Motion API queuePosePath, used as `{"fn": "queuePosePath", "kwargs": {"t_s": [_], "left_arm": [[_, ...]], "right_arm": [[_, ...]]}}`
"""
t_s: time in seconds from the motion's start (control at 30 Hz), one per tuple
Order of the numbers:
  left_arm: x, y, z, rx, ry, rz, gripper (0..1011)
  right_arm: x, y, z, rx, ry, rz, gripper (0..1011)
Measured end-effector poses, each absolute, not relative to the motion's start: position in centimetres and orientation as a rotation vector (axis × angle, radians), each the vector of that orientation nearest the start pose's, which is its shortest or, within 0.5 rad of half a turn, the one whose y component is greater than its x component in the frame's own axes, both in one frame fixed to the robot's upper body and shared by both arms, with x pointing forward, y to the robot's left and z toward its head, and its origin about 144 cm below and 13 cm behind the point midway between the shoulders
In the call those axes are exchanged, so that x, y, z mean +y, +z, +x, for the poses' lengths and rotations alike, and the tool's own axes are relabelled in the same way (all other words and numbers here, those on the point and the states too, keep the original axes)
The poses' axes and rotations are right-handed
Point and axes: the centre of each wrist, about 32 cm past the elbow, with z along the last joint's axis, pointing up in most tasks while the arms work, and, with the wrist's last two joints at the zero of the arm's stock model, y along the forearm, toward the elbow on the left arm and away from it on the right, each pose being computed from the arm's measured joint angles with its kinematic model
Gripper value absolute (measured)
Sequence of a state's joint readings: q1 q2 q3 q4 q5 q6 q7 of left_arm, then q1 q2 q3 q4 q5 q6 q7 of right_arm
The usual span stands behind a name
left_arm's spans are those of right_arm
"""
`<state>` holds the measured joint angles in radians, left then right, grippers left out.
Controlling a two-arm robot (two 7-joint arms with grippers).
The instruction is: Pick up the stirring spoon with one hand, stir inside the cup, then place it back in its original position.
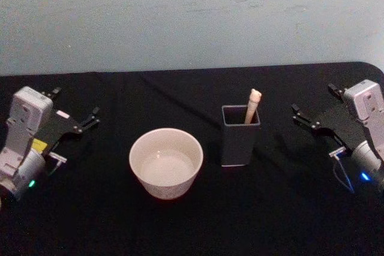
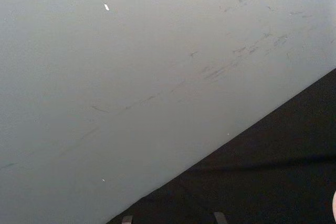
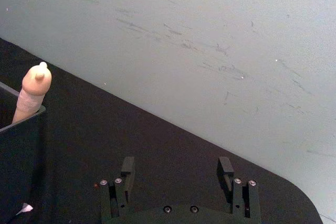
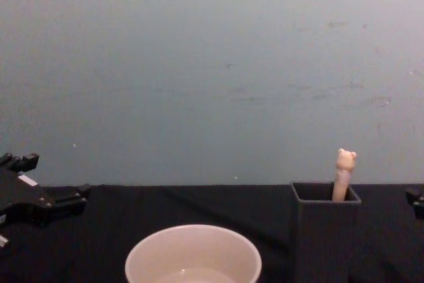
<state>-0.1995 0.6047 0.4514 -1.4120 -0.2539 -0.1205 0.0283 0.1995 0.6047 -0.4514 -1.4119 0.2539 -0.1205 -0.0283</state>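
The stirring spoon (image 1: 252, 106) stands in the dark grey square-mouthed holder (image 1: 240, 137) at the table's middle right. Its beige handle with the bear head (image 4: 344, 171) sticks out above the rim, and its bowl is hidden inside. The wide cream-white cup (image 1: 166, 163) sits left of the holder (image 4: 324, 230), a small gap between them. My left gripper (image 1: 77, 103) hovers open far left of the cup (image 4: 193, 256), holding nothing. At the right, my right gripper (image 1: 313, 99) is open and empty, a hand's width from the holder. In the right wrist view the spoon handle (image 3: 32, 95) lies beyond that gripper (image 3: 176, 167).
A black cloth covers the table (image 1: 288, 220). A pale blue-grey wall (image 1: 192, 16) rises right behind its far edge, and the table's far right corner (image 3: 294, 192) is rounded. Bare cloth lies in front of the cup and between each gripper and the two vessels.
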Motion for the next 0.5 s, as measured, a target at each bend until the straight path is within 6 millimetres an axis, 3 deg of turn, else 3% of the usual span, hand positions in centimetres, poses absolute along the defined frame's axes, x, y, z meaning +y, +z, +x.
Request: {"fn": "queuePosePath", "kwargs": {"t_s": [0.5], "left_arm": [[30.97, 113.98, 48.86, -0.285, 1.248, 0.304, 1001]], "right_arm": [[-30.9, 114.05, 48.99, -0.297, -1.256, -0.301, 1000]]}}
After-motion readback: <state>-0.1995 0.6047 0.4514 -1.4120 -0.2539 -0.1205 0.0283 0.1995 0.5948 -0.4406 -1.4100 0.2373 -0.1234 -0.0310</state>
